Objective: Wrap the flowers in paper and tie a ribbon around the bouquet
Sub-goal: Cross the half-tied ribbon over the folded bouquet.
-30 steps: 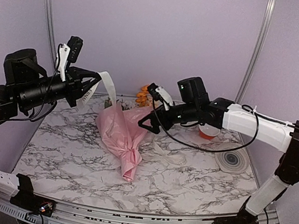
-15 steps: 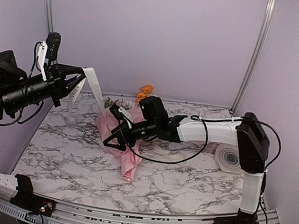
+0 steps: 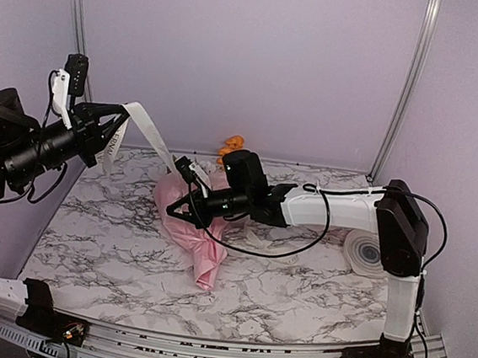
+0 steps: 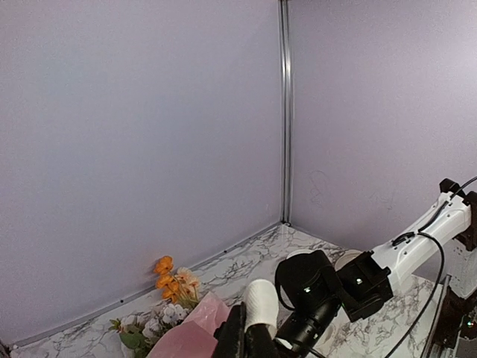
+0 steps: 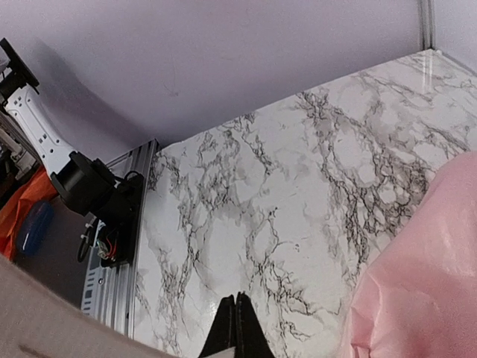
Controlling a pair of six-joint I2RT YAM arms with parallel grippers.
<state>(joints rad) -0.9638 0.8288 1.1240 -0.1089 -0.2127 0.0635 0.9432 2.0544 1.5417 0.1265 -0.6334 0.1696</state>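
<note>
While your left gripper (image 3: 124,111) grasps narrow cream ribbon (image 3: 151,133) at 10 o'clock, right gripper (image 3: 171,212) clenched, next loop the pink paper bouquet (image 3: 203,253).

Bright, diffuse light casts soft shadows on the table (image 3: 113,252); all views fairly sharp.

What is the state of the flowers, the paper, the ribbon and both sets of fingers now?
flowers: wrapped, heads sticking out of the paper's far end.
paper: rolled around the stems, lying down.
ribbon: stretched straight from the paper up to the left fingers.
left fingers: shut on the ribbon, raised.
right fingers: shut, at the paper's edge, nothing seen between them.
</note>
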